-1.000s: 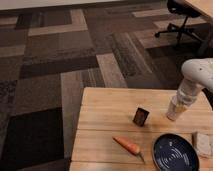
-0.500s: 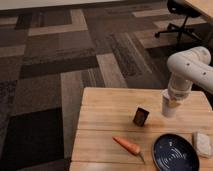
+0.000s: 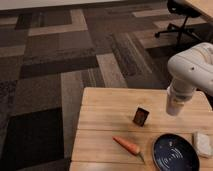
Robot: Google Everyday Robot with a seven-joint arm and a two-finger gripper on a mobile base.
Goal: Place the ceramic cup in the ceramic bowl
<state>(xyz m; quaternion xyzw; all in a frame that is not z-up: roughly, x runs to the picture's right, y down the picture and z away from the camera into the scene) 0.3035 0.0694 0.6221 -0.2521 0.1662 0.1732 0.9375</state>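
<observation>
The cup [image 3: 173, 107] hangs above the right side of the desk [image 3: 107, 107], with the claw [image 3: 175, 100] closed around it, as far as I can judge. This looks like the carrying step: next it needs to move over the dark blue bowl [image 3: 175, 154] at the near edge, lower and release. A carrot [image 3: 127, 145], a small dark box [image 3: 141, 116] and a pale block [image 3: 202, 143] share the wooden top. Patterned carpet [image 3: 60, 60] and an office chair [image 3: 177, 15] lie beyond.

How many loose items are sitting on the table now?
4: dark box in the middle, carrot near the front, ceramic bowl front right, pale block at the right edge. The tool hangs over the right side and may hide something.
</observation>
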